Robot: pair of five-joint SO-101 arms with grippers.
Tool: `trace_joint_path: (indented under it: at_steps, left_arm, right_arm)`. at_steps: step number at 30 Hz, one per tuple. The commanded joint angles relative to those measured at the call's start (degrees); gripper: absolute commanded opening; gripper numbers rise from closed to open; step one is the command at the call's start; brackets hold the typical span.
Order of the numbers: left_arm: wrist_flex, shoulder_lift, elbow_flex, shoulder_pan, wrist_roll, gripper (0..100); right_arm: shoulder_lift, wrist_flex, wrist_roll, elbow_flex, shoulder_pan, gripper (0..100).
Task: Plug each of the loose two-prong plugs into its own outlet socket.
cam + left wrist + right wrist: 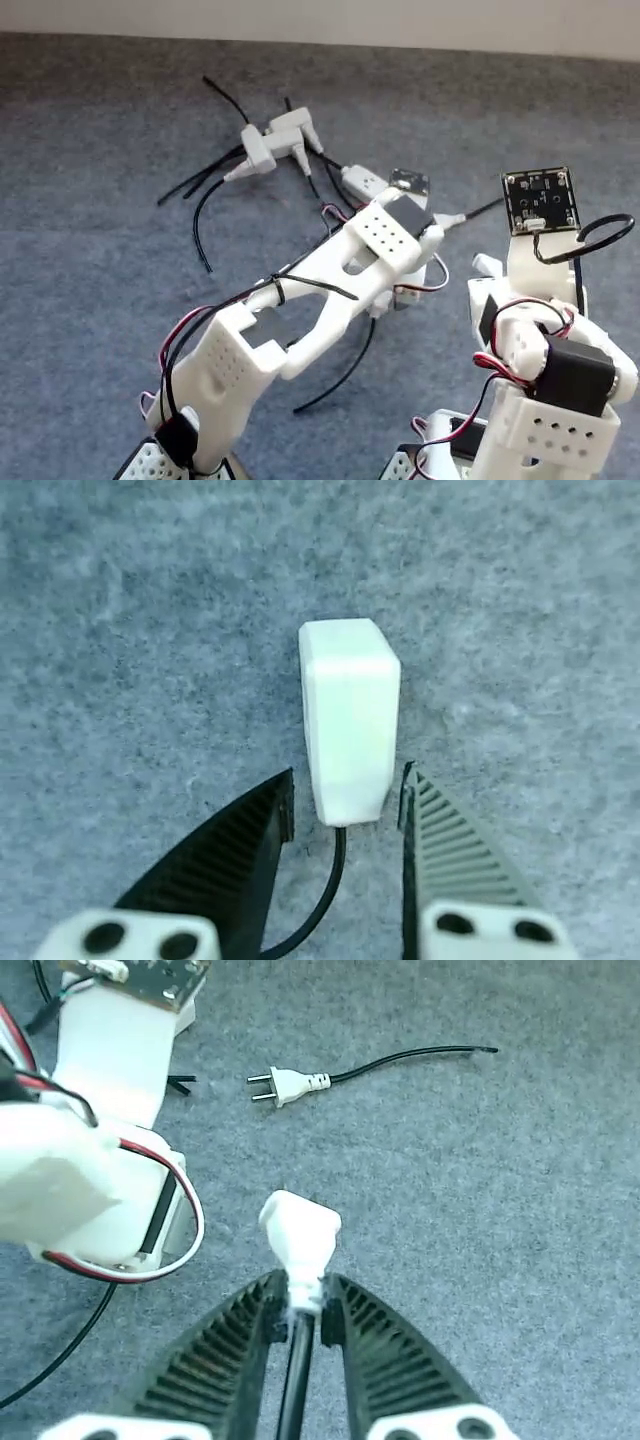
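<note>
A white outlet socket (348, 720) with a black cable lies on the grey carpet. My left gripper (347, 800) is open, one finger on each side of the socket's cable end, with small gaps. My right gripper (298, 1310) is shut on the neck of a white plug (300, 1228) that points away from it; its prongs are hidden. Beyond it lies a loose two-prong plug (285, 1085) on a black cable, prongs toward the left arm (90, 1160). In the high view this loose plug (452, 218) lies between the two arms.
More white sockets and plugs (272, 145) with tangled black cables lie at the far middle of the carpet, and another white piece (365, 181) lies nearer the left arm (330, 270). Open carpet spreads to the left and far right.
</note>
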Motion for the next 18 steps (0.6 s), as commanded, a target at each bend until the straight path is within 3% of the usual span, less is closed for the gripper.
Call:
trace_joint_path:
  at_steps: [1, 14, 18]
  left_arm:
    - [1.0, -0.7, -1.2, -0.9, -0.4, 19]
    - [5.1, -1.4, -0.8, -14.2, -7.6, 19]
    - [8.4, -5.1, -4.0, -15.2, -9.8, 19]
  right_arm:
    - [-0.7, 0.1, 0.0, -0.4, -0.4, 3.6]
    - [-0.7, -0.1, 0.0, -0.2, -0.4, 3.6]
    - [-0.7, -0.1, 0.0, -0.2, -0.4, 3.6]
